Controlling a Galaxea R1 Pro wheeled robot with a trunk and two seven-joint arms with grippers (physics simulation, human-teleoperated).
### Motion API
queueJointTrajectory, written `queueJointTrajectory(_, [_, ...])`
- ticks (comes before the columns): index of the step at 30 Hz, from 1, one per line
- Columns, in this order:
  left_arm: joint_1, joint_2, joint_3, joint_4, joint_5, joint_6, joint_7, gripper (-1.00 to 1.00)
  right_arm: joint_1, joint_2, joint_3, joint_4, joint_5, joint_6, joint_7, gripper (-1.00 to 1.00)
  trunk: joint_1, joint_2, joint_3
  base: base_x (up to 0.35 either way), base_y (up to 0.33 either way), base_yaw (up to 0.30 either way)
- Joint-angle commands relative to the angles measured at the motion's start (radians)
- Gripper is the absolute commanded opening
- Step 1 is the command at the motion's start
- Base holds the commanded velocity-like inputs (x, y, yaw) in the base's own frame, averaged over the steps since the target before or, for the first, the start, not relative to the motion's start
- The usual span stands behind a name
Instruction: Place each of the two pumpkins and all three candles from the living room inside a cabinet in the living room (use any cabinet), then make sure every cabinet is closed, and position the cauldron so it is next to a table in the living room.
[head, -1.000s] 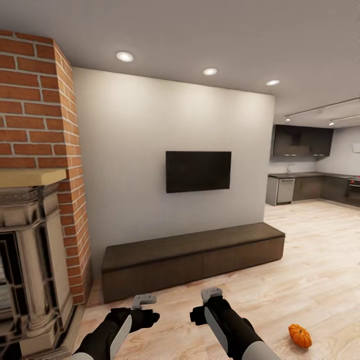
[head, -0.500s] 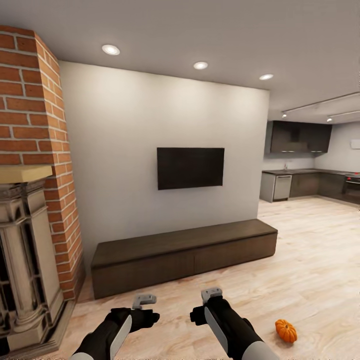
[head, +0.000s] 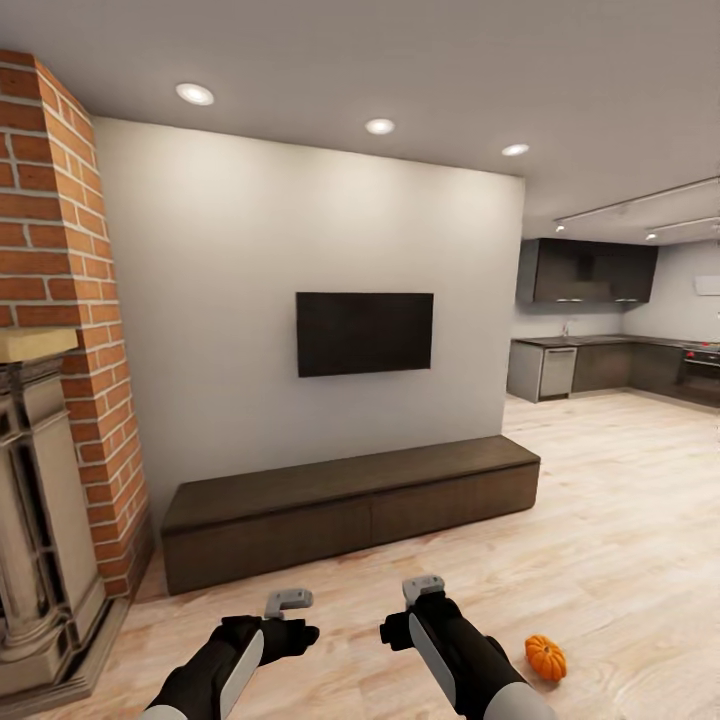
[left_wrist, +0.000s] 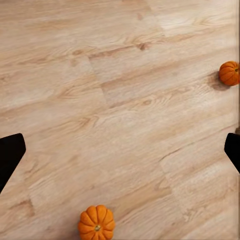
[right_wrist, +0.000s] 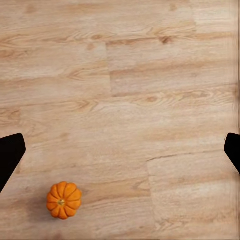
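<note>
One pumpkin (head: 546, 657) lies on the floor (head: 620, 560) just right of the right tool (head: 424, 590), the nearer one; both tools look wide open, empty.

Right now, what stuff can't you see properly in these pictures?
- What is inside the cabinet, head view: its fronts are shut.
- The fireplace, head view: cut off by the left edge.
- The kitchen, head view: far off, details too small.
- One pumpkin, left wrist view: cut by the edge; another is cut too.
- Left gripper and right gripper, head view: fingertips hidden behind the wrists.
</note>
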Motion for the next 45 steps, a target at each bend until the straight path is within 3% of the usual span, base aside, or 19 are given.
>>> queueJointTrajectory(1, [-0.001,0.0,-0.002,-0.002,0.01,0.006,0.003,1.0,-0.001,-0.001,0.005,-0.001,-0.011,0.003,-0.008,1.0,0.0,-0.001,-0.002,0.0,-0.281,-0.075])
queueJointTrajectory(22, [-0.001,0.002,-0.001,-0.001,0.01,0.006,0.002,1.0,-0.001,-0.001,0.005,-0.001,-0.011,0.003,-0.008,1.0,0.0,-0.001,-0.002,0.009,-0.262,-0.156])
queueJointTrajectory(45, [-0.001,0.002,-0.001,-0.002,0.011,0.006,-0.003,1.0,-0.001,-0.002,0.004,-0.001,-0.012,0.003,-0.008,1.0,0.0,-0.001,-0.002,-0.022,-0.014,-0.275])
